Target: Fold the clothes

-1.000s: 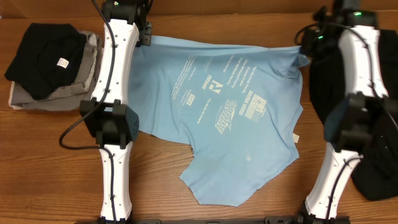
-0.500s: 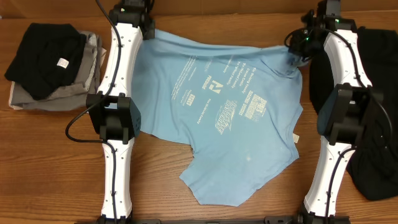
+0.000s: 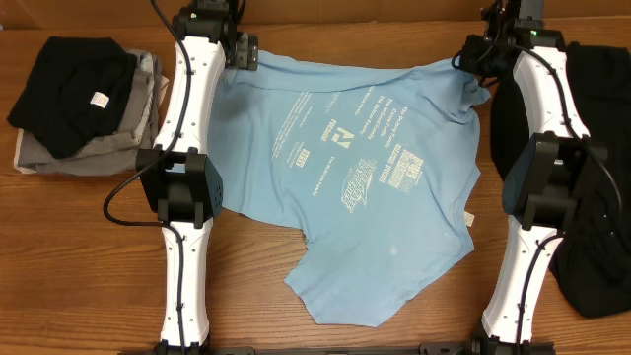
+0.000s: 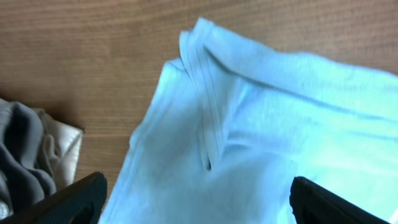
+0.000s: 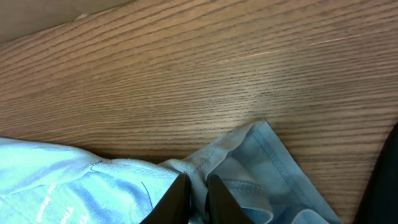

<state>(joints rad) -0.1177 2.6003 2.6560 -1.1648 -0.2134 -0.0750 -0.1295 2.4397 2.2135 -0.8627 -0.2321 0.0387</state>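
Smooth the shirt (image 3: pixel 365 177) flat on the table (image 3: pixel 99 247) first, pulling the two far corners apart so no bumps are left, then fold one side over to the middle. Lies print up between both arms, its far left corner right under the left gripper (image 4: pixel 202 202), jaws wide open and gripping nothing. Far right corner bunched up at the tips of the right gripper (image 5: pixel 198 196), jaws almost closed; cannot tell if pinching the cloth or free of it.
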